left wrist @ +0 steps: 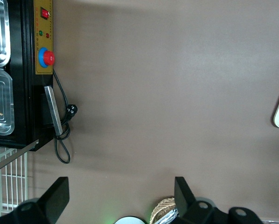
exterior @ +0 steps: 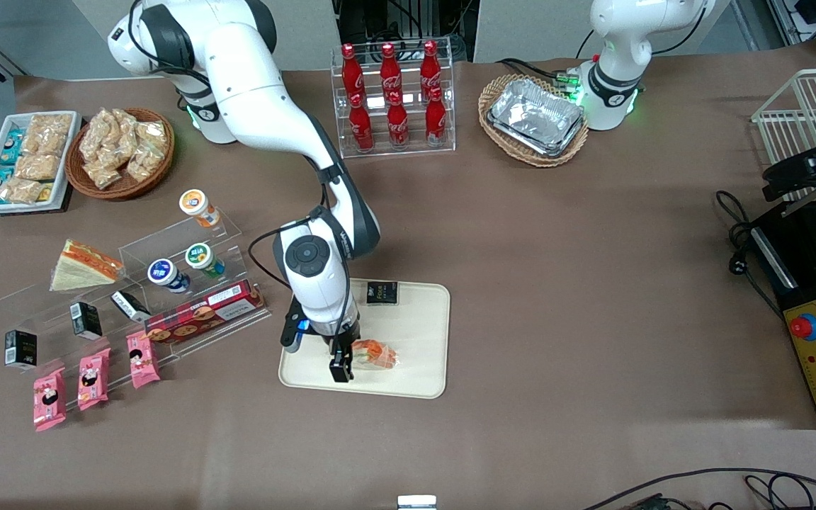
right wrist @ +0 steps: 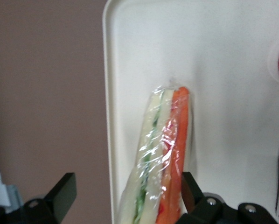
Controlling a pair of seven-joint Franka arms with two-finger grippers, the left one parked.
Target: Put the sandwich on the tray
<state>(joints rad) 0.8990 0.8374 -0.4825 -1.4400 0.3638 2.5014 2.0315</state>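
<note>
The sandwich (exterior: 377, 354) (right wrist: 160, 154), a clear-wrapped wedge with white bread and orange and green filling, lies on the cream-beige tray (exterior: 415, 319) (right wrist: 223, 70), close to the tray's rim. My right gripper (exterior: 343, 365) (right wrist: 126, 186) is low over it and open. The wedge sits between the fingers. One finger (right wrist: 191, 189) is right beside the orange edge. The other finger (right wrist: 62, 191) stands well apart, over the brown table. A similar wrapped wedge (exterior: 86, 265) rests on the clear shelf toward the working arm's end.
A black packet (exterior: 382, 292) lies on the tray, farther from the front camera than the sandwich. The clear display (exterior: 188, 283) holds cups, boxes and pink packets. A cola rack (exterior: 394, 95), snack basket (exterior: 121, 149), foil-tray basket (exterior: 535, 117) and black machine (exterior: 815, 297) stand around.
</note>
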